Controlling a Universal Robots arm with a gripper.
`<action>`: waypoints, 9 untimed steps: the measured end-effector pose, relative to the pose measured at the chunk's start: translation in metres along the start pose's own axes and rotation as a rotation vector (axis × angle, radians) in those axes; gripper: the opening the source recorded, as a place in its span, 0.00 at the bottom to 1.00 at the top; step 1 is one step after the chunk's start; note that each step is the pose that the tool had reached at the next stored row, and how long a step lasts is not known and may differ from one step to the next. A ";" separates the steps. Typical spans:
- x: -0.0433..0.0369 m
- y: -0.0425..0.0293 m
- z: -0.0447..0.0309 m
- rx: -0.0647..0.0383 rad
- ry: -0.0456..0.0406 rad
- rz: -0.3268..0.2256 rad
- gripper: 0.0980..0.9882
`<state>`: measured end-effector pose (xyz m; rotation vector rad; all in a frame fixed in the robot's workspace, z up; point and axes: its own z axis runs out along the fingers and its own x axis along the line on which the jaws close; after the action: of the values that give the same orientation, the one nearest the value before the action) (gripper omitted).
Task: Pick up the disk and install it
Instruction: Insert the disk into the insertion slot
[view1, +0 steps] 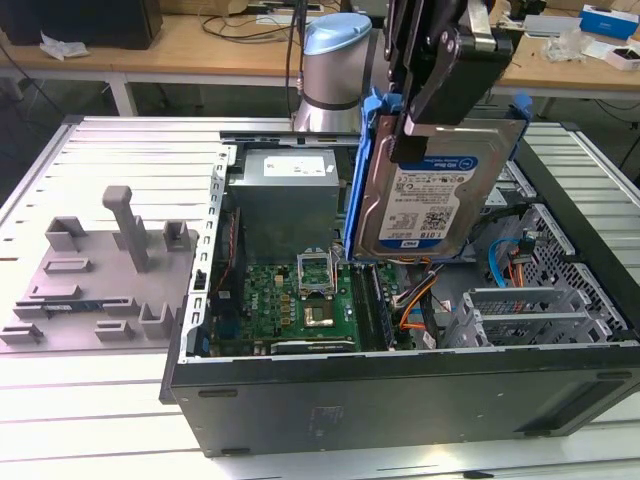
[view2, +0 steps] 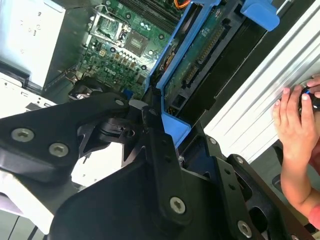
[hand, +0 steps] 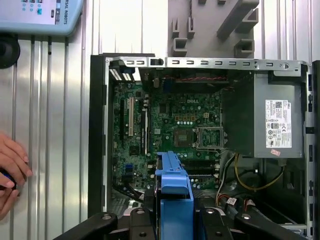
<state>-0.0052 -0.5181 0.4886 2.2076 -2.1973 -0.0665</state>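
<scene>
The disk (view1: 432, 205) is a silver hard drive with a blue-and-white label in a blue carrier bracket. It hangs nearly upright above the open computer case (view1: 400, 395), over the right part of the bay as the exterior view shows it. My black gripper (view1: 432, 118) is shut on its upper end. In the second wrist view the disk (view2: 200, 55) shows its green circuit board side, with my gripper (view2: 152, 122) clamped over the blue frame. In the first wrist view the disk's blue edge (hand: 173, 192) stands over the motherboard (hand: 170, 125).
A grey power supply (view1: 285, 195) fills the back of the case. Orange and blue cables (view1: 500, 265) lie beneath the disk. A grey fixture plate with an upright post (view1: 125, 225) sits to the exterior view's left. A person's hand (view2: 295, 120) rests on the slatted table beside the case.
</scene>
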 end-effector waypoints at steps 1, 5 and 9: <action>0.0038 -0.0033 0.0003 0.000 0.0000 0.000 0.30; 0.0131 -0.0207 0.0002 0.000 0.0000 0.000 0.30; 0.0179 -0.0359 0.0002 0.000 0.0001 0.000 0.30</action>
<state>0.0307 -0.5359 0.4864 2.2075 -2.1974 -0.0665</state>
